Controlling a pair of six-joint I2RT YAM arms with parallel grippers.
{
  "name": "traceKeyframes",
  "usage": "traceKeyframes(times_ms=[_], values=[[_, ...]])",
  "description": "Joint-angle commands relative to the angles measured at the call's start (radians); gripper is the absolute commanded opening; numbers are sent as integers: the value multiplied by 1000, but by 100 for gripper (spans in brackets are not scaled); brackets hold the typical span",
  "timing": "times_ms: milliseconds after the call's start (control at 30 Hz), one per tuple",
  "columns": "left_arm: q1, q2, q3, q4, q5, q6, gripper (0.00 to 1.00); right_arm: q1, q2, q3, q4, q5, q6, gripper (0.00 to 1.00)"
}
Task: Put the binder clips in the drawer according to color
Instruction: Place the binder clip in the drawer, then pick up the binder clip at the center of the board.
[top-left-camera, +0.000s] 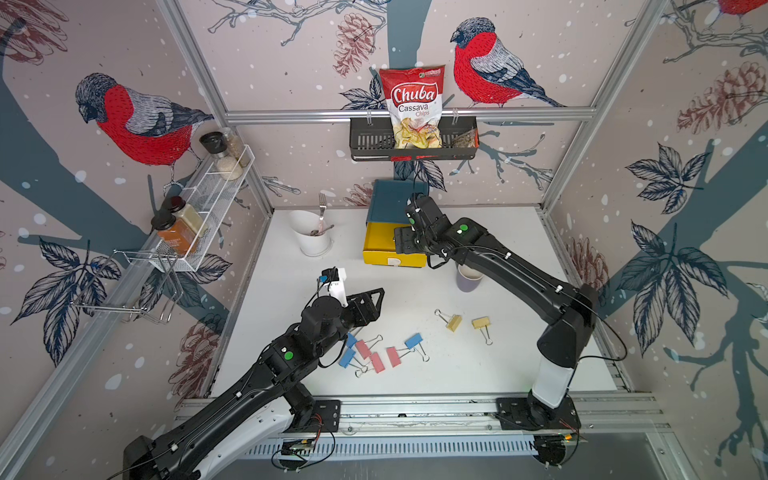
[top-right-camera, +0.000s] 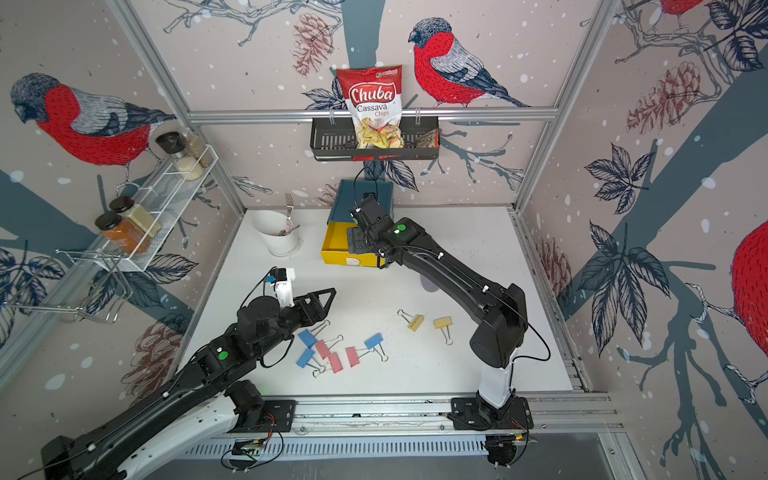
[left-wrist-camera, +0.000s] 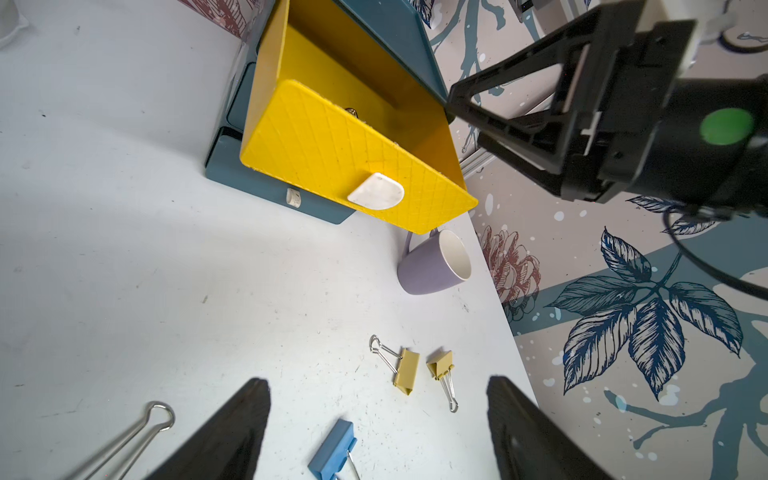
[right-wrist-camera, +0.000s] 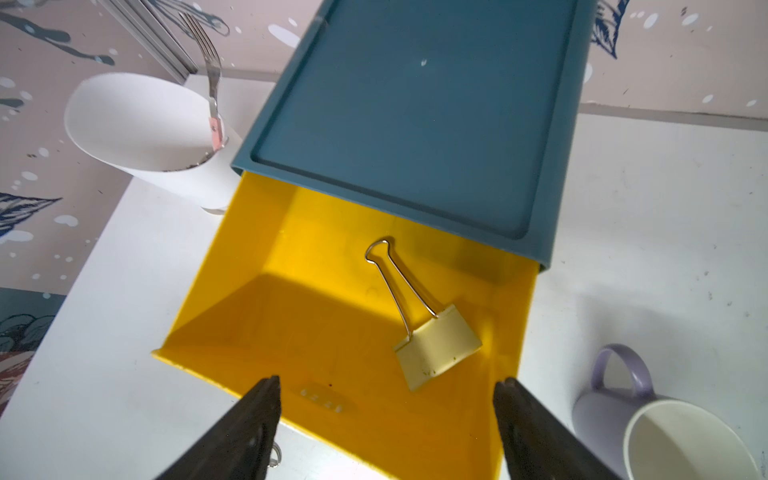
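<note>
The drawer (top-left-camera: 390, 199) is a teal chest at the back, its yellow top drawer (right-wrist-camera: 316, 316) pulled out. One pale yellow binder clip (right-wrist-camera: 436, 349) lies loose inside it. My right gripper (right-wrist-camera: 388, 380) hovers over that drawer, open and empty; it also shows in both top views (top-left-camera: 401, 241) (top-right-camera: 353, 241). Two pale yellow clips (top-left-camera: 454, 323) (top-left-camera: 481, 322) lie on the table. Blue clips (top-left-camera: 414, 341) (top-left-camera: 347, 357) and pink clips (top-left-camera: 363, 349) (top-left-camera: 393, 357) are clustered near the front. My left gripper (top-left-camera: 379, 303) (left-wrist-camera: 378, 382) is open above the table beside that cluster, holding nothing.
A purple mug (top-left-camera: 468, 276) (right-wrist-camera: 665, 432) stands just right of the drawer, under my right arm. A white cup (top-left-camera: 311, 237) with a fork stands left of the drawer. A wire spice rack (top-left-camera: 208, 208) hangs on the left wall and a black basket (top-left-camera: 370, 141) on the back wall.
</note>
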Motion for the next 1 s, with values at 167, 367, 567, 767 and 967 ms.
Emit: traceKeyframes(times_ms=[167, 367, 567, 767, 967], values=[[1, -6, 23, 45, 7, -14, 86, 2, -351, -449, 146, 109, 79, 76], [1, -8, 24, 38, 0, -24, 86, 74, -601, -895, 220, 114, 315, 69], [0, -7, 27, 32, -7, -43, 86, 158, -578, -1060, 212, 130, 535, 72], [1, 4, 41, 4, -13, -61, 85, 159, -443, -1115, 283, 89, 647, 72], [1, -10, 39, -14, -21, -68, 85, 165, -341, -1106, 305, 91, 715, 70]])
